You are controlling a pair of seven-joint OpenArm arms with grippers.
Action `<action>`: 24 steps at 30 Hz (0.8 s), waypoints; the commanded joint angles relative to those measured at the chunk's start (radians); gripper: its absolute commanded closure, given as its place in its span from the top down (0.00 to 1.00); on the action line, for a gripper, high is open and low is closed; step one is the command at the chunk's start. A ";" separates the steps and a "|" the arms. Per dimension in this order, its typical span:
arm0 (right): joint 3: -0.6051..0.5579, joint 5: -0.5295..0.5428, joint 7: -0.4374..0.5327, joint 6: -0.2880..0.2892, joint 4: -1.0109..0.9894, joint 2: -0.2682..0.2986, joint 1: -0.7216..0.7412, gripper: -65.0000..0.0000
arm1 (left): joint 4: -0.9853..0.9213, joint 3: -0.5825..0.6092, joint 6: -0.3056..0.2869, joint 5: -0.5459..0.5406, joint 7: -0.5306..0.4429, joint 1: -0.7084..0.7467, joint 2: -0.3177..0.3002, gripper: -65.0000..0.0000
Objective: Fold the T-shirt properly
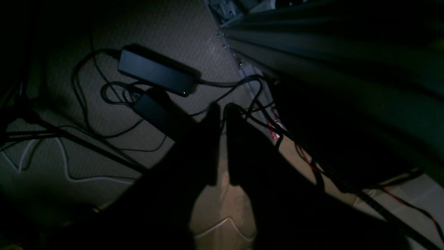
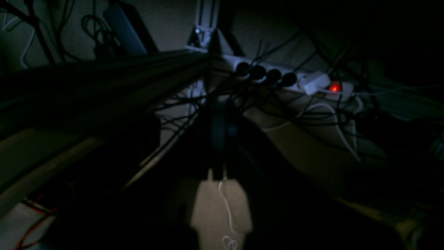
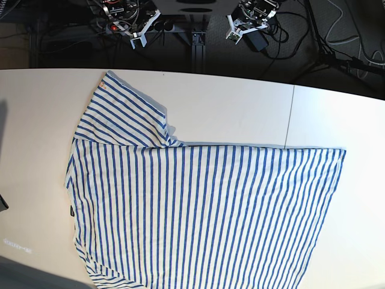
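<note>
The T-shirt (image 3: 198, 211), cream-white with thin blue stripes, lies spread flat across the white table (image 3: 240, 102). One sleeve (image 3: 120, 114) points to the far left corner, and a small dark tag (image 3: 71, 211) sits at its left edge. Both arms hang behind the table's far edge, well away from the cloth. My left gripper (image 3: 236, 33) (image 1: 222, 107) points down at the floor, with a narrow gap between its dark fingers and nothing in it. My right gripper (image 3: 139, 39) (image 2: 220, 104) also points down, its fingers pressed together and empty.
Under the table's back edge the floor carries black power adapters (image 1: 156, 71), a white power strip (image 2: 277, 74) with a red light, and many tangled cables. A tripod leg (image 3: 337, 57) stands at the back right. The shirt's lower edge runs out of the base view.
</note>
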 commanded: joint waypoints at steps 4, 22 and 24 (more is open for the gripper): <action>0.003 -0.002 0.014 -0.049 0.006 0.003 -0.003 0.00 | 0.006 0.003 0.018 -0.001 -0.003 0.003 0.002 0.19; 0.003 -0.002 -0.103 -0.049 0.006 0.020 -0.003 0.00 | 0.006 0.003 0.018 0.000 0.049 0.006 0.002 0.19; 0.003 -0.002 -0.117 -0.048 0.006 0.020 -0.004 0.00 | 0.006 0.003 0.018 0.000 0.058 0.006 0.002 0.19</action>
